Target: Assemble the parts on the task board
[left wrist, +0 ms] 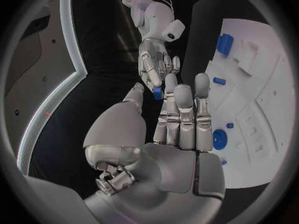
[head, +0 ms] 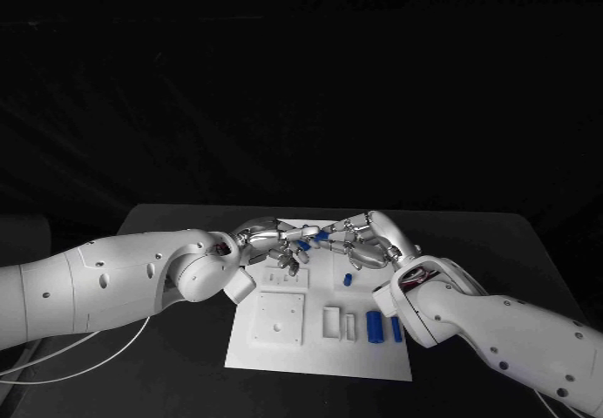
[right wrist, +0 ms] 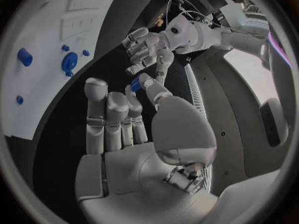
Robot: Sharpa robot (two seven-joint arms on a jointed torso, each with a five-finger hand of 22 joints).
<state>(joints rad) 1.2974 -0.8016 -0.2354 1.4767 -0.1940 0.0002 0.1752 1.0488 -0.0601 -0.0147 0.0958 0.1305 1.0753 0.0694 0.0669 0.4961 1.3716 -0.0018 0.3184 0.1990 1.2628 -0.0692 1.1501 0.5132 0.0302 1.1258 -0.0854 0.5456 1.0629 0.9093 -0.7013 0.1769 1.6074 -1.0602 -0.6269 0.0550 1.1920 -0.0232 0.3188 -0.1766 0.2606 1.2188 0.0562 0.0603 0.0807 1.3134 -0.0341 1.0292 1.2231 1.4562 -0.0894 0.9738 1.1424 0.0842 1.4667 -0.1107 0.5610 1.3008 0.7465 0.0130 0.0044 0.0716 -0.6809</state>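
Blue part (head: 321,235), half hidden, sits pinched between the fingertips of the right hand (head: 366,242), above the task board's (head: 377,361) far edge; black worktop (head: 176,383) lies around.

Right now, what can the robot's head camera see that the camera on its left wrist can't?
Head view: both long white arms, the left arm and the right arm, and the whole task board from edge to edge.

Left wrist view: the left hand from just behind, very close, with a round blue part on the board beside its fingers.

Both: the right hand meeting the left hand, with a small blue part between the right hand's fingertips.
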